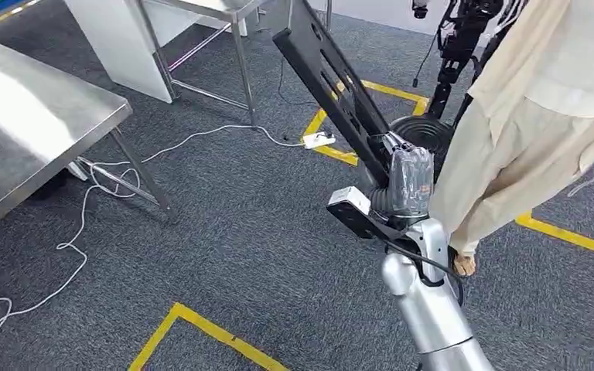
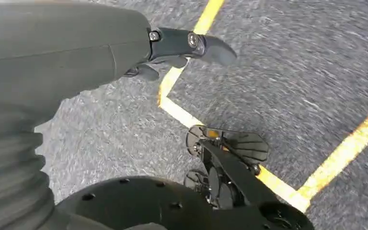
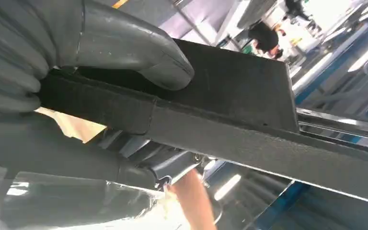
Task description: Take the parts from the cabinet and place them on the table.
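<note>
The right hand [image 1: 407,179], covered in clear plastic film over a grey ribbed cuff, is raised on its smooth silver arm [image 1: 425,309] at the right of the scene and is clenched around the near end of a long flat black metal part with slotted cut-outs [image 1: 332,81]. In the right wrist view the thick grey thumb [image 3: 139,48] is pressed onto the matt, finely textured face of the part [image 3: 230,96], with the darker fingers [image 3: 76,160] wrapped beneath it. From the hand the part is tilted upward and away to the far left, held in the air above the floor and well apart from the table. No readable writing or label can be made out on it. A white-faced black block [image 1: 353,207] is seen just beside the wrist. The left hand [image 2: 182,48] is seen in the left wrist view hanging above the floor with nothing in it, its dark fingers extended and a little apart. Grey speckled carpet [image 1: 240,255] is crossed by yellow tape lines [image 1: 209,332] and a thin white cable [image 1: 77,247]. A brushed stainless-steel table [image 1: 23,124] with slim metal legs stands at the near left, and a second steel-legged table [image 1: 216,31] is farther off. A person in cream clothing [image 1: 526,116] stands just beside the right arm.
</note>
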### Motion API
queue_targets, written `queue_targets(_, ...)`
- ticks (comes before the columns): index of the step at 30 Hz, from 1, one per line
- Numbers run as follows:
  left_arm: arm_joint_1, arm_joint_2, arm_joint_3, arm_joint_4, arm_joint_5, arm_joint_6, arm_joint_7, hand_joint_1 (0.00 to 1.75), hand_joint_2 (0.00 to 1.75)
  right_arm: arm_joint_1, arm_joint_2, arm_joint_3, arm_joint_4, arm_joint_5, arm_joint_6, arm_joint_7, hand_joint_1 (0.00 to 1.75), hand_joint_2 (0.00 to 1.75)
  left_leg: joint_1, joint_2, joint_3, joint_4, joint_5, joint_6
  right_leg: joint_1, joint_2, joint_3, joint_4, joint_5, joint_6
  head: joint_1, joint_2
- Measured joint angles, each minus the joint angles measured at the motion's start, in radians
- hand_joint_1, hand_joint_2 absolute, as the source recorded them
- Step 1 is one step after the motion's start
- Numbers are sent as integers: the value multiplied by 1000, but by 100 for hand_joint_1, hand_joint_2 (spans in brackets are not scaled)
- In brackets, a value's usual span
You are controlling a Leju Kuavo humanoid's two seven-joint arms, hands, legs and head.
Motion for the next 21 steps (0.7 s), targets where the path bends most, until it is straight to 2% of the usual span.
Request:
queue_targets(1,0,0,0,0,0,0,0,0,175,0,1,0,0,0,0,0,175,175,0,6,42,-81,43,5,1,-9,2,0,-1,-1,0,0)
queue_targets(2,0,0,0,0,0,-1,0,0,175,-2,3,0,0,0,0,0,175,175,-2,22,92,-171,83,12,4,-17,5,0,-2,-2,0,0)
queue_targets(3,-1,0,0,0,0,-1,0,0,175,-4,6,0,0,2,0,-2,175,175,-10,68,132,-245,98,23,5,-23,7,0,-3,-3,0,0)
queue_targets(4,-4,2,0,0,0,-1,0,0,175,-5,6,0,0,3,0,-4,175,175,-21,84,136,-255,90,28,18,-30,6,0,-7,5,3,0)
queue_targets(5,-5,2,0,0,0,-2,0,0,175,-4,7,0,1,4,0,-5,175,175,-25,71,132,-254,89,33,10,-36,6,-1,-7,6,1,0)
queue_targets(7,-4,4,0,0,0,-2,0,0,175,-3,13,0,3,5,0,-5,175,175,-30,51,130,-259,91,43,9,-55,13,-7,-8,15,1,0)
queue_targets(8,-4,4,1,0,0,-2,0,0,175,-4,18,0,2,5,0,-5,175,175,-20,40,146,-277,102,53,17,-53,13,-3,-14,23,1,0)
queue_targets(9,-3,3,1,0,0,-2,-1,0,175,-6,17,-1,3,5,0,-6,175,175,-18,33,152,-285,106,53,12,-14,4,19,-24,25,5,0)
queue_targets(10,-4,3,1,0,0,-2,0,0,175,-7,17,-1,3,5,0,-6,175,175,-14,27,152,-286,109,58,9,15,-14,59,-43,21,3,0)
queue_targets(11,-7,4,2,0,0,-2,0,0,175,-6,17,-1,5,5,0,-7,175,175,-15,15,151,-286,109,60,7,32,-54,139,-77,16,10,0)
queue_targets(12,-8,4,2,0,-2,-3,-1,0,175,-3,15,-2,9,5,0,-7,175,175,-15,-1,150,-286,109,60,4,38,-103,232,-112,13,9,0)
queue_targets(13,-8,4,2,0,-2,-3,-1,0,175,0,14,-2,11,5,0,-7,175,175,-15,-13,149,-285,109,60,4,40,-133,288,-126,17,10,0)
queue_targets(14,-7,4,2,0,-3,-3,-1,0,175,3,14,-2,14,5,0,-8,175,175,-15,-26,150,-285,109,60,2,40,-146,304,-122,24,10,0)
queue_targets(15,-5,4,2,0,-3,-3,0,0,175,3,11,-2,16,4,0,-7,175,175,-14,-40,150,-285,109,59,0,41,-134,270,-100,36,10,0)
queue_targets(17,-4,3,2,0,-3,-4,0,0,175,2,10,-2,17,4,0,-7,175,175,-11,-64,152,-281,109,53,-12,52,-61,111,-28,61,10,0)
queue_targets(18,-4,3,3,0,-3,-4,0,0,175,1,9,-3,18,3,0,-8,175,175,-10,-74,149,-276,106,45,-24,88,-23,27,3,73,13,0)
queue_targets(19,-5,5,4,0,-3,-3,0,0,175,1,8,-3,21,2,0,-10,175,175,-17,-84,140,-264,101,35,-20,107,-13,8,1,62,19,0)
queue_targets(20,-5,5,5,0,-3,-3,1,0,175,1,9,-2,23,2,0,-11,175,175,-15,-89,135,-264,102,30,-19,94,-13,9,4,46,17,0)
queue_targets(21,-3,6,5,0,-3,-3,2,0,175,2,8,-2,26,0,0,-11,175,175,-14,-94,134,-267,105,26,-13,89,-14,10,3,38,13,0)
